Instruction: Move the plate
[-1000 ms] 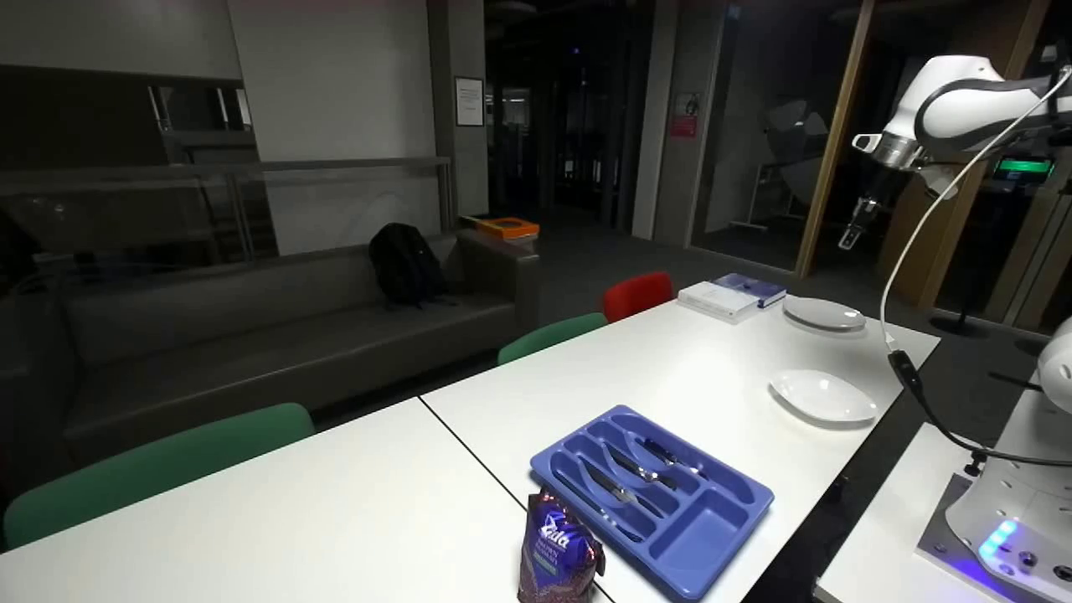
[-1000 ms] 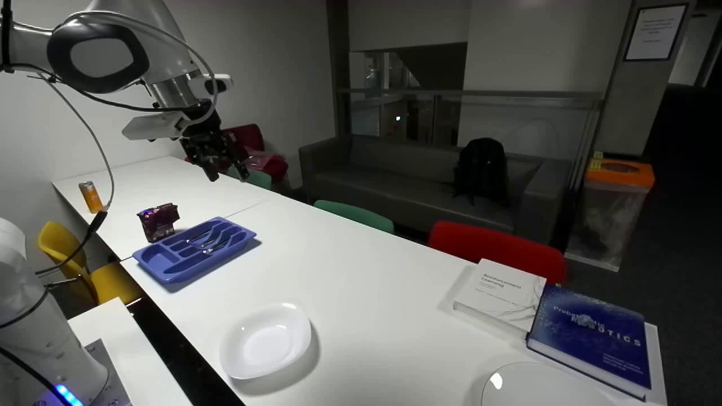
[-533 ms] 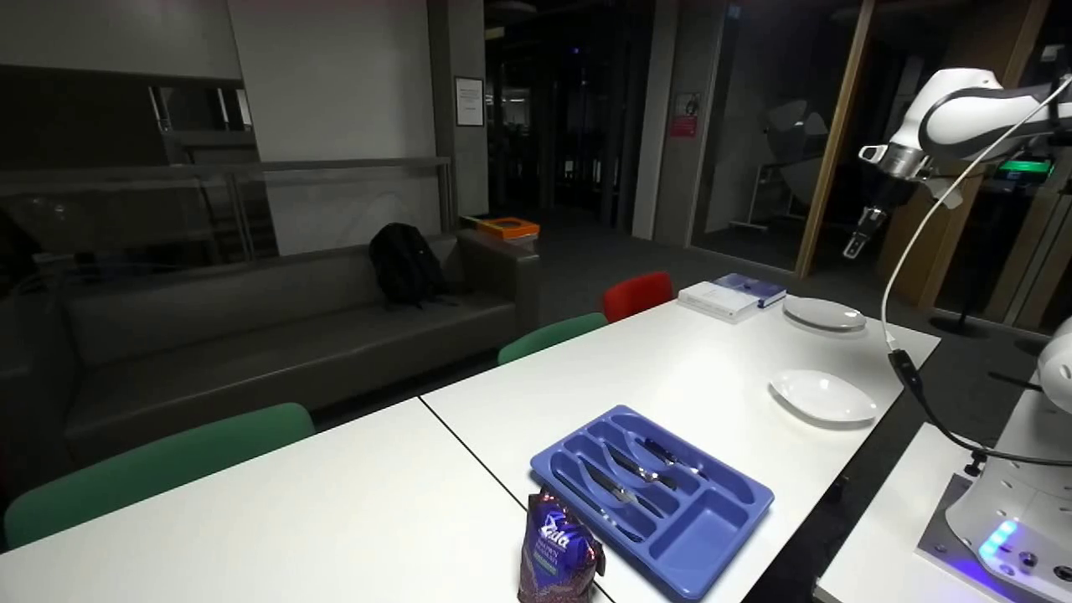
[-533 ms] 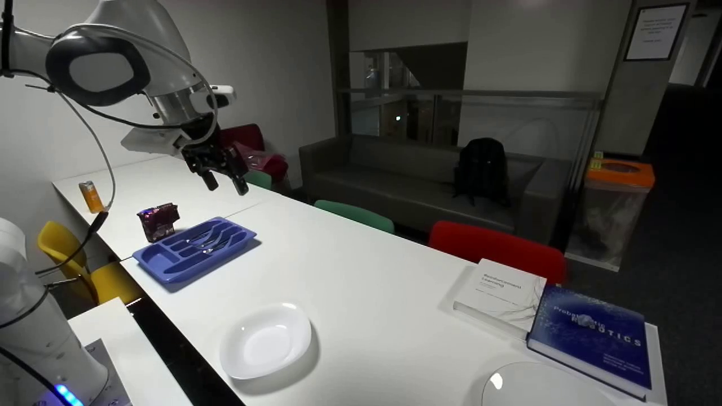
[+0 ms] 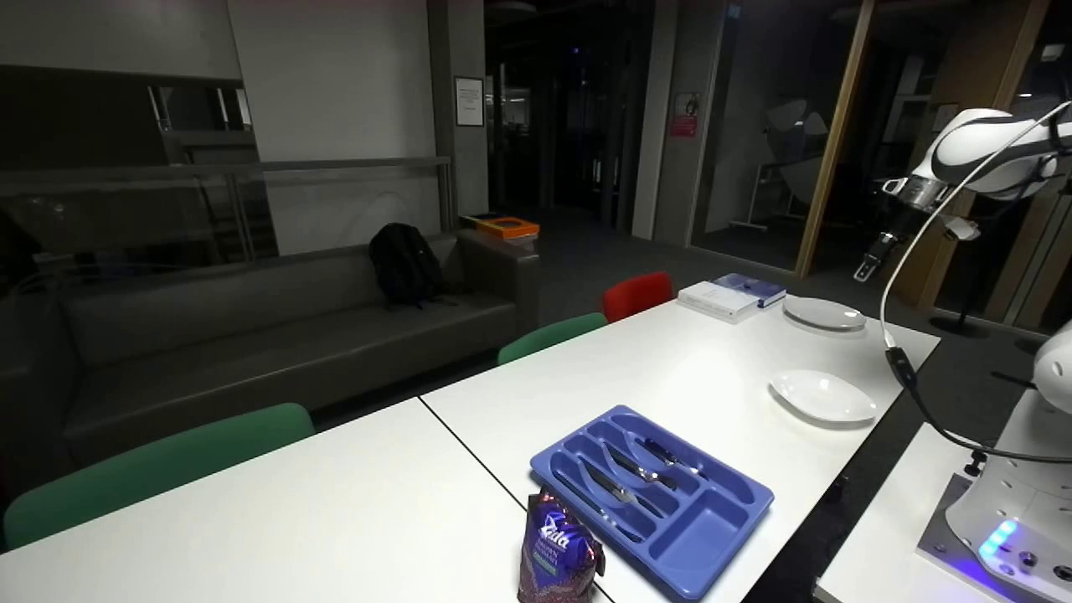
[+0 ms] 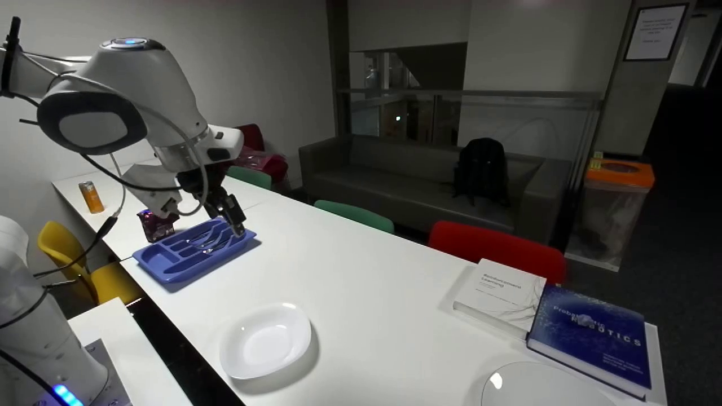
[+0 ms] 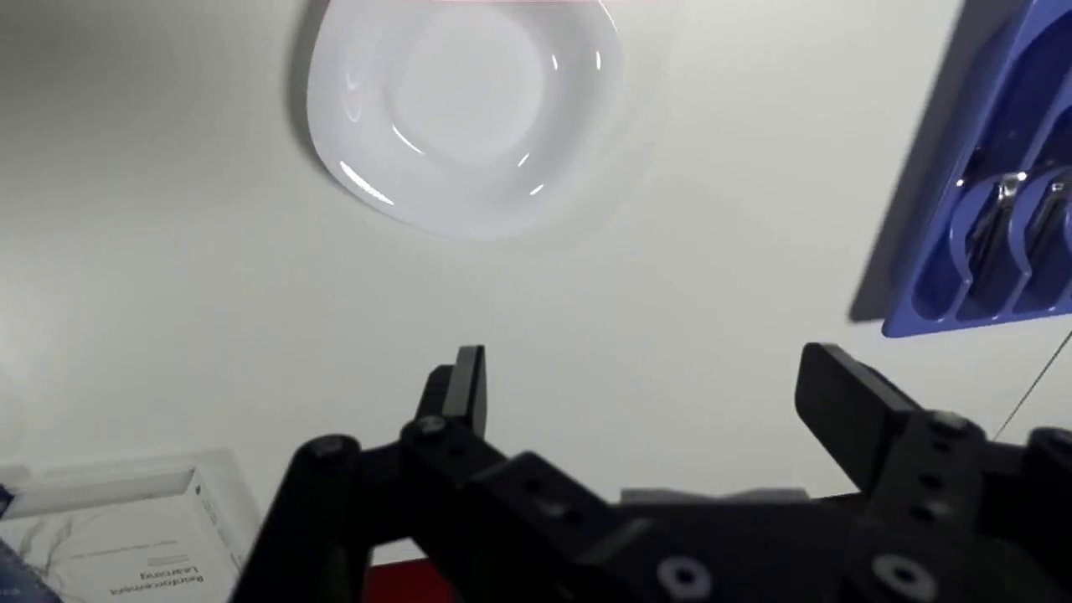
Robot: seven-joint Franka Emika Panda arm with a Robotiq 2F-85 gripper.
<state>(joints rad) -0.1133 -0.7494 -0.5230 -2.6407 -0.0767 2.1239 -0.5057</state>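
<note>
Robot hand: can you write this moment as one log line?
job: move round plate | hand: open, empty, above table | round plate: on table near books | dish: between round plate and tray

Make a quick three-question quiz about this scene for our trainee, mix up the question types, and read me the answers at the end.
1. True or false: the blue tray holds cutlery.
2. Fill in the blank: in both exterior views, the book nearest the round plate has a ____ cover.
3. In the wrist view, is the pincer open or shut?

Key:
1. True.
2. Blue.
3. Open, with nothing held in it.
</note>
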